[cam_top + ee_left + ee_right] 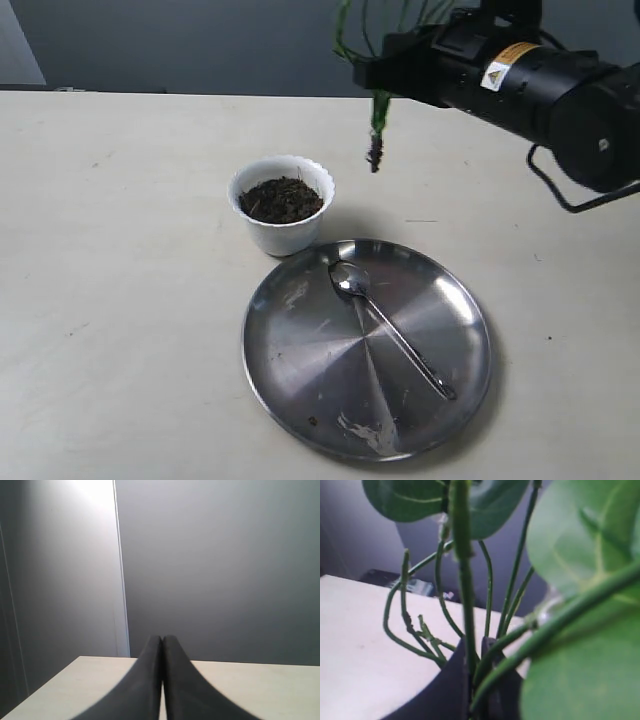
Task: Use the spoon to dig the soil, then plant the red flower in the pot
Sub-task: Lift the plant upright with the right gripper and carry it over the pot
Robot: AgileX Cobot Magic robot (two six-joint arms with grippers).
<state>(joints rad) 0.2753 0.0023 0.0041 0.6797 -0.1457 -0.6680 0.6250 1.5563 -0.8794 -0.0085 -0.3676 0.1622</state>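
The small white pot (282,203) with a scalloped rim stands on the table, filled with dark brown soil (281,199). The silver spoon (390,328) lies in the round steel plate (290,350) in front of it. My right gripper (381,72) is shut on the stems of the red flower (377,125), whose dark root tip hangs above the table to the right of the pot. Stems (465,595) and green leaves (580,540) fill the right wrist view; the blooms are out of view. My left gripper (162,641) is shut, empty, away from the things.
The beige table (120,280) runs wide to the left of the pot and plate. A dark grey wall (220,565) stands behind the table's far edge. The right arm's black body (560,90) hangs over the back right.
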